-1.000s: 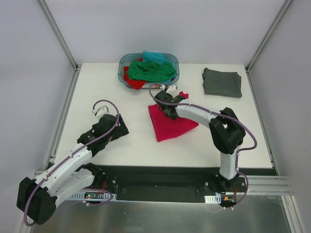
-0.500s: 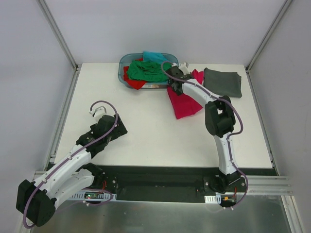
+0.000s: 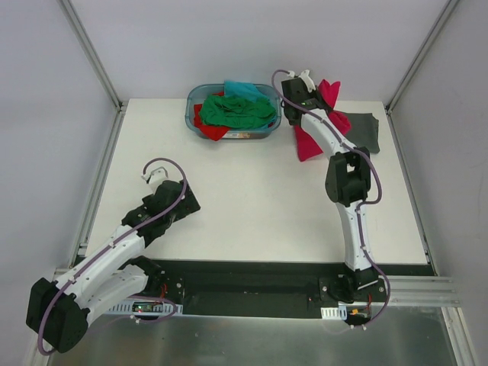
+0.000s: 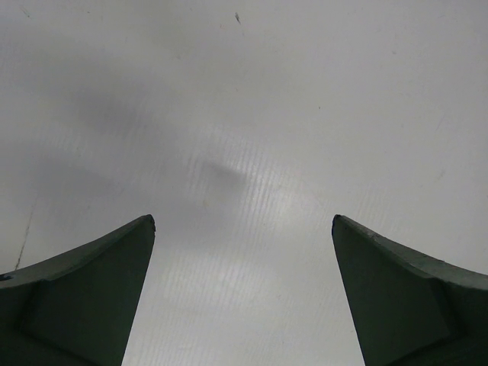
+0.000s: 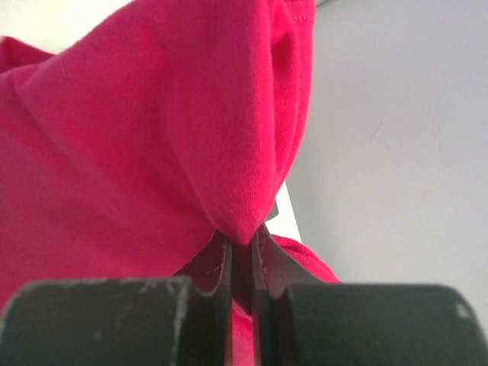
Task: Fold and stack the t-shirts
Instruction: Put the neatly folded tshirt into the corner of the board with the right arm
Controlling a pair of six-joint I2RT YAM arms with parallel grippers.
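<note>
Crimson-pink t-shirt [image 3: 307, 143] is held up off the table [image 3: 252, 206] at the upper right of the top view. It is pinched at a fold by the right gripper [image 5: 241, 248], whose jaws are clamped tight on the cloth. From above, the hanging cloth is seen overlapping the left edge of the folded dark grey t-shirt [image 3: 366, 131]. Green t-shirt [image 3: 236, 111], teal t-shirt [image 3: 242, 88] and red t-shirt [image 3: 210, 130] are heaped in the basket [image 3: 191, 107], upper centre. Left gripper [image 4: 242, 223] is noted at lower left, jaws spread wide over bare table, nothing held.
</note>
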